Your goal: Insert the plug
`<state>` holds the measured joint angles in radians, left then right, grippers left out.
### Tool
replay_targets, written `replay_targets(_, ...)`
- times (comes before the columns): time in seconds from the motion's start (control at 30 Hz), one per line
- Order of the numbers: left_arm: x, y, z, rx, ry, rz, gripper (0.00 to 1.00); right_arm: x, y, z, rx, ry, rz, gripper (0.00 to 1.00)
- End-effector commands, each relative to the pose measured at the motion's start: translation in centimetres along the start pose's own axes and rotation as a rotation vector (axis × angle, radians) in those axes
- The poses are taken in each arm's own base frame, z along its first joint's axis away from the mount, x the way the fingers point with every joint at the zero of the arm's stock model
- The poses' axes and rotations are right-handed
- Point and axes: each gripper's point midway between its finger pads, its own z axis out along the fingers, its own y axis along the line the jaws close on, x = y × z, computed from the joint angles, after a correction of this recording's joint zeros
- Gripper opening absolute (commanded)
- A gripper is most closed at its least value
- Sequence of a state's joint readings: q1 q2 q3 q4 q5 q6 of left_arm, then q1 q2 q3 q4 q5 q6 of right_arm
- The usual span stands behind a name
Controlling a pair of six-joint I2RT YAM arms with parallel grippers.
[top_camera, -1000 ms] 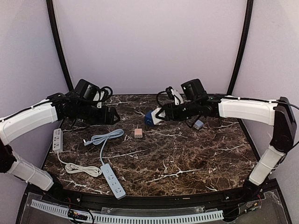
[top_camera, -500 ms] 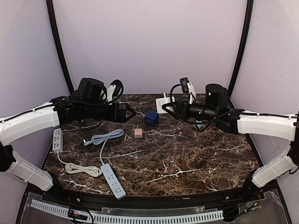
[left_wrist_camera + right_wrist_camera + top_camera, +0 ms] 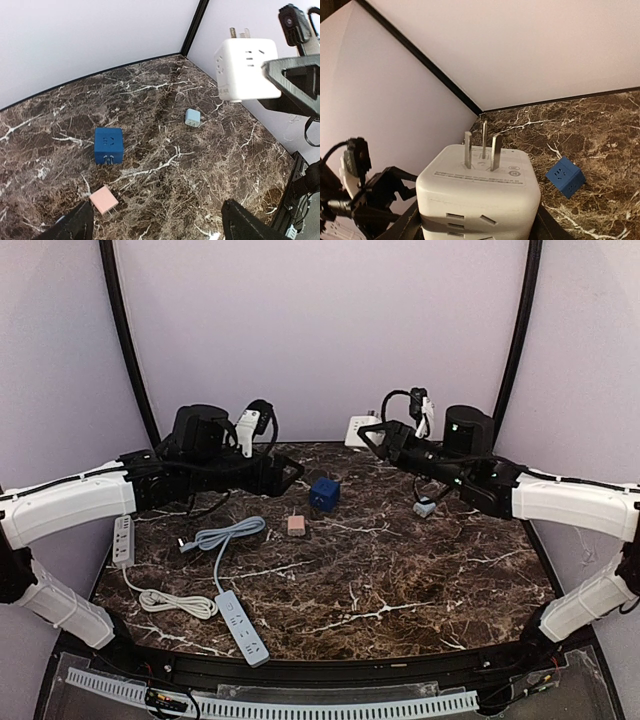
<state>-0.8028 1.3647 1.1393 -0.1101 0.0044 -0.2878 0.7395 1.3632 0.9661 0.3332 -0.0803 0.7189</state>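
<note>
Though small print (image 3: 479,174) lines the white plug cube (image 3: 480,200), none is legible.

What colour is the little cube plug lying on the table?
The cube is blue. The left wrist view shows it best.

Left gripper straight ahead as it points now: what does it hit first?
Likely bare table between blue cube and pale plug, ahead of the left gripper. Depth unclear; it could clip the cube.
</note>
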Motion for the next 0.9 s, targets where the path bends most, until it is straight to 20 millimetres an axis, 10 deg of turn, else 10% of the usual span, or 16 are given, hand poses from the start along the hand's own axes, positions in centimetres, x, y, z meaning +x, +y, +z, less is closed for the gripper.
replay_targets(0.0, -2.5, -0.3, -0.5, -0.023, -0.112, 0.105, 0.89, -4.6, -0.4, -1.0, 0.083, -0.156, 0.234, 0.38)
replay_targets(0.87, -8.4, -4.5, 3.3, 0.156, -0.261, 0.038, 0.99, -3.9, -2.4, -0.6, 0.14, -0.167, 1.035, 0.35)
